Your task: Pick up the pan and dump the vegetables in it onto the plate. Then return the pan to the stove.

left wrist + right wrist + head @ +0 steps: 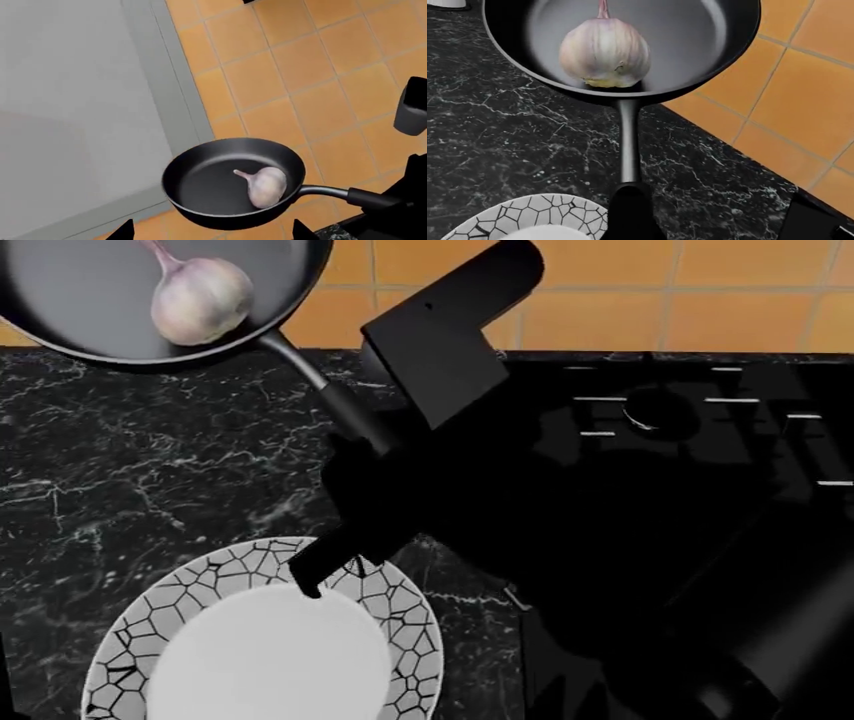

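The right gripper (350, 475) has hold of the pan (120, 300) by its long handle, jaws closed around it, and the pan is carried in the air above the counter (120, 490), away from the stove (694, 420). The garlic (200, 300) lies inside, on the handle side. The plate (400, 620) sits nearer the robot, well apart from the pan's bowl. Tipped here, the garlic would likely roll onto the counter. The left gripper is mostly out of sight

Looks like a kitchen: black marble counter (120, 490), gas stove (694, 430) beside it, orange tiles (601, 310) behind the stove.
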Robot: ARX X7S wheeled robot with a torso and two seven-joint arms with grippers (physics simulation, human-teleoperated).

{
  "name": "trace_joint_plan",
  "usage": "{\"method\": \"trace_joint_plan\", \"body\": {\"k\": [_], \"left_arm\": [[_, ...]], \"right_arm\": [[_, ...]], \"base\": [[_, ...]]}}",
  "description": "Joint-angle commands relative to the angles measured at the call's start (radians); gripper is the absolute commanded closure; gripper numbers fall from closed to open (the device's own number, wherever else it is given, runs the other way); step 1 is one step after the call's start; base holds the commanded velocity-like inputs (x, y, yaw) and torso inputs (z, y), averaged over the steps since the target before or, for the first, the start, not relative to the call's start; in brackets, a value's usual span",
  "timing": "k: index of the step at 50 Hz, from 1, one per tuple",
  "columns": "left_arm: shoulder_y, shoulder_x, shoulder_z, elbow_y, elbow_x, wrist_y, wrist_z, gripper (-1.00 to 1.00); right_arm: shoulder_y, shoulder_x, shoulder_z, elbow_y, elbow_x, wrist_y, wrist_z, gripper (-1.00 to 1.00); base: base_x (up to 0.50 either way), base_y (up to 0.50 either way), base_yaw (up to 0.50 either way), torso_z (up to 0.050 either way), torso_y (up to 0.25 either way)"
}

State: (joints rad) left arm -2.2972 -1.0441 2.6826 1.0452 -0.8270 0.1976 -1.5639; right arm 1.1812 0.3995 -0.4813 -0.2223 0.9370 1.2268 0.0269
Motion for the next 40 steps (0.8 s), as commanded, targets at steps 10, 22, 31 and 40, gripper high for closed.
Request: {"method": "trace_joint_plan", "body": {"k": [10, 22, 31, 40], "left_arm": [[0.052, 0.004, -0.048, -0.001, 0.006, -0.013, 0.001, -1.0], [0.056, 0.001, -0.042, -0.001, 0.023, -0.003, 0.002, -1.0], [0.057, -0.003, -0.024, 0.001, 0.042, 0.004, -0.004, -1.0], [0.078, -0.001, -0.049, 0.001, 0.038, -0.006, -0.004, -1.0]], "right_arm": [[-0.065, 0.078, 0.048, -0.093, -0.095, -0.052, 0.089, 1.0], [-0.106, 0.154, -0.006, -0.26, -0.15, -0.022, 0.181, 1.0], [-0.164, 0.219, -0.027, -0.399, -0.164, 0.022, 0.255, 1.0], [-0.127, 0.273, -0.156, -0.524, -0.251, 0.112, 0.348, 1.0]], "base": [[0.0, 0.05, 0.0, 0.001, 0.001], [0.0, 0.0, 0.0, 0.001, 0.002], [0.0, 0.0, 0.0, 0.0, 0.002], [0.0, 0.0, 0.0, 0.001, 0.002]]}}
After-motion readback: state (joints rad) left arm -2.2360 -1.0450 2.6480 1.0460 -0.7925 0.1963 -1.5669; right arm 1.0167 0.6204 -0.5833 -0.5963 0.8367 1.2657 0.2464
